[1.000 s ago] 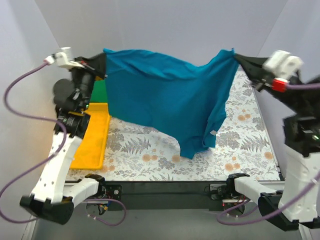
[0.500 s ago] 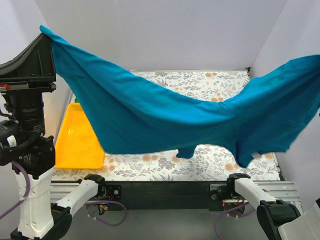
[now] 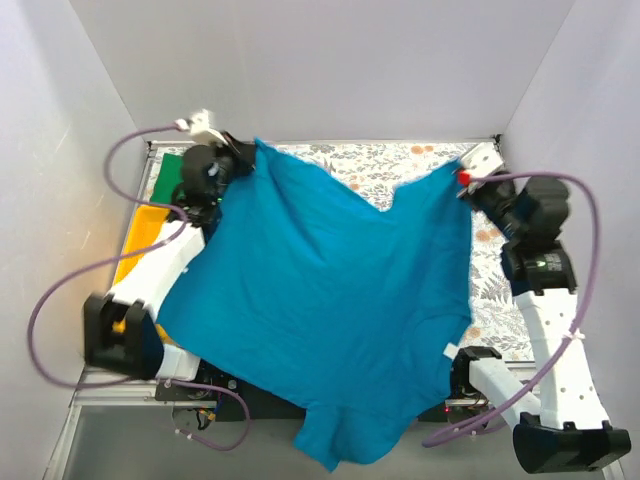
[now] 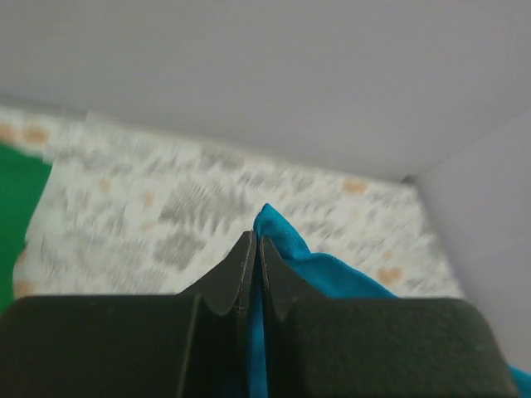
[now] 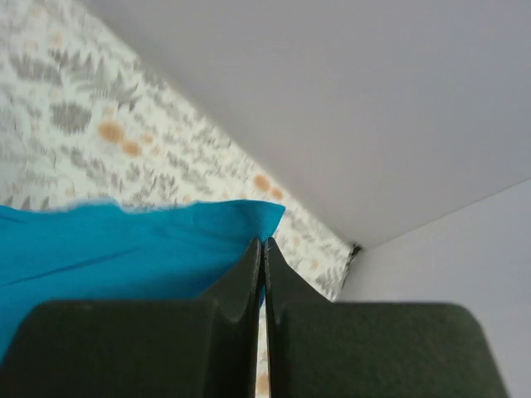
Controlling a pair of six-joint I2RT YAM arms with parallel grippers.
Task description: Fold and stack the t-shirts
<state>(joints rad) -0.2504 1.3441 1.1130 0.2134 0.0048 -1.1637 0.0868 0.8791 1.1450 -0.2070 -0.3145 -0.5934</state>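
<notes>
The teal-blue t-shirt (image 3: 320, 300) is spread wide in the air above the floral table, and its near part hangs past the front edge over the arm bases. At the far left my left gripper (image 3: 250, 152) is shut on one corner of it. In the left wrist view the teal cloth (image 4: 332, 274) runs between the closed fingers of that gripper (image 4: 253, 240). My right gripper (image 3: 465, 177) is shut on the other far corner. The right wrist view shows that gripper (image 5: 260, 242) pinching the shirt's edge (image 5: 124, 240). A patch of the green t-shirt (image 3: 168, 175) shows behind the left arm, and the green t-shirt (image 4: 17, 215) is at the left edge of the wrist view.
The yellow tray (image 3: 133, 240) sits along the left side, mostly hidden by the left arm and the shirt. The floral table cover (image 3: 400, 165) shows at the back and the right. Grey walls close in on the back and both sides.
The teal shirt hung between the raised grippers, then swung high toward the camera. Now both grippers are lower but still well above the table and the shirt hangs spread from them, trailing over the near edge.
</notes>
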